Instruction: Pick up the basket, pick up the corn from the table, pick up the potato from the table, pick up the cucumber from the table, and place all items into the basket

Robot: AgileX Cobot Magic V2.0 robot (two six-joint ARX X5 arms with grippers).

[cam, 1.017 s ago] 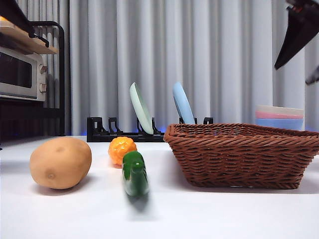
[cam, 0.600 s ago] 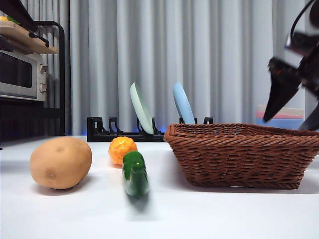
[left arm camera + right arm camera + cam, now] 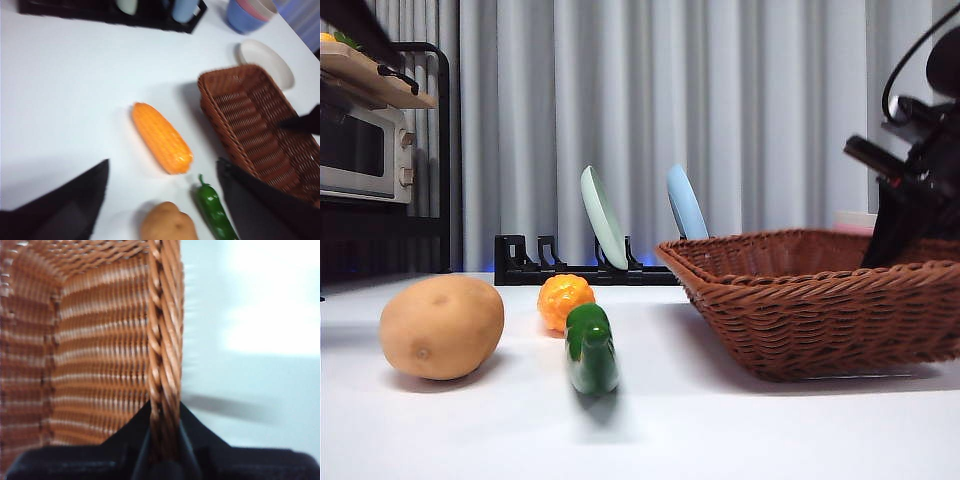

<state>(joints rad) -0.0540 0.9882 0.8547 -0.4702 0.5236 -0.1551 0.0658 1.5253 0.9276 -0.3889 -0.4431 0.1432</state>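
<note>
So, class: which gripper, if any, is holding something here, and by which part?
The right gripper holds the basket by its braided rim, one jaw on each side of the wall. The left gripper is open and holds nothing.

My workspace: a mock kitchen set up for testing.
I see a toaster oven (image 3: 360, 150) on a shelf, plates in a black dish rack (image 3: 535, 262), stacked bowls (image 3: 248, 12), a white table (image 3: 720, 430) and grey curtains (image 3: 720, 110).

The left gripper (image 3: 162, 200) hangs over the table (image 3: 65, 85) with its jaws spread wide. Between them lie the corn (image 3: 161, 137), potato (image 3: 167, 222) and cucumber (image 3: 214, 212). The basket (image 3: 235, 107) sits just beside the cucumber.
</note>
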